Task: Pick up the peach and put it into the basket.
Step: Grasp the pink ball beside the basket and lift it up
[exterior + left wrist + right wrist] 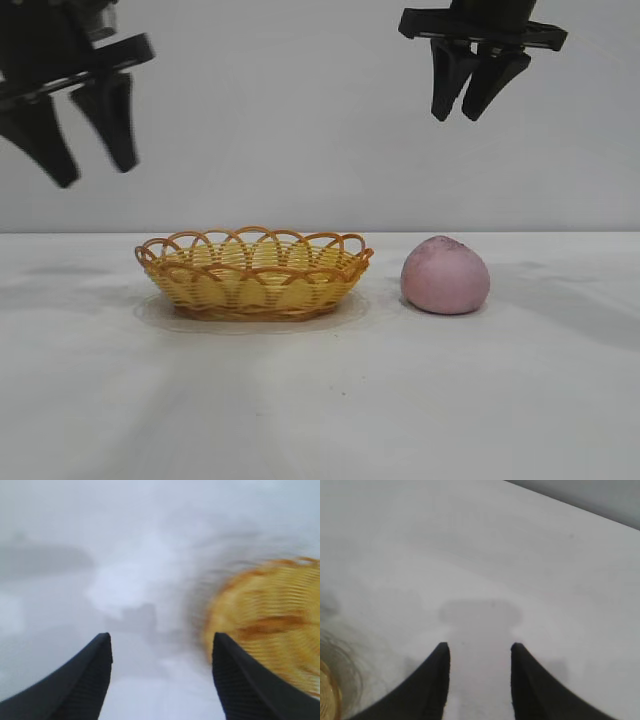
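The dull pink peach (445, 275) rests on the white table to the right of the basket (254, 272), a shallow yellow wicker oval with an orange-brown looped rim. High at the upper left hangs my left gripper (92, 165), open and empty, left of and above the basket. In the left wrist view its dark fingers (90, 680) frame bare table, and the basket (270, 625) shows blurred beside one finger. My right gripper (463, 112) hangs open and empty high above the peach. In the right wrist view it (480, 647) looks down on bare table.
The white table (320, 400) spreads wide in front of the basket and the peach, with a plain grey wall behind it. A sliver of the basket (327, 695) shows at the edge of the right wrist view.
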